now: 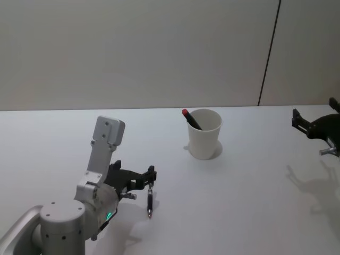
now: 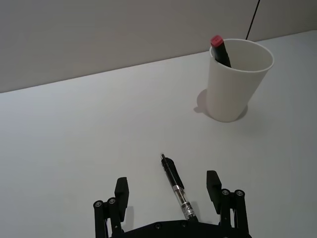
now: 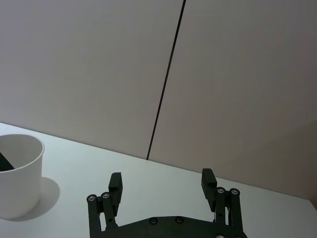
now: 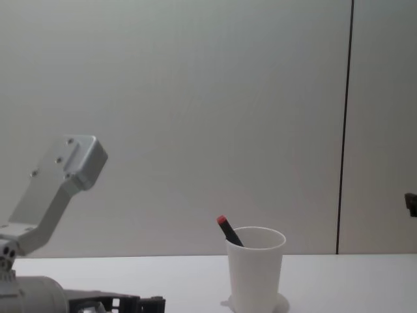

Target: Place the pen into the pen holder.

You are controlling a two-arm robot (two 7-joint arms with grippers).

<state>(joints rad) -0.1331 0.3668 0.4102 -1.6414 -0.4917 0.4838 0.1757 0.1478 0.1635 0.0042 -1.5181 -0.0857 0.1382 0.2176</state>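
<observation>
My left gripper [image 2: 167, 184] straddles the lying pen [image 2: 174, 181], wide open and empty, lined up to pinch it for the pen holder [image 2: 233, 87]; the right gripper [image 3: 161, 179] idles open.

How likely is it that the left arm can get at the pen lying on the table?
Probably yes: the left tool is open just over the pen, which lies flat on the table with nothing blocking it.

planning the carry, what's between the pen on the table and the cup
Bare table between pen and pen holder, in head and left wrist views. Open left claw straddles the pen. Right claw parked right.
</observation>
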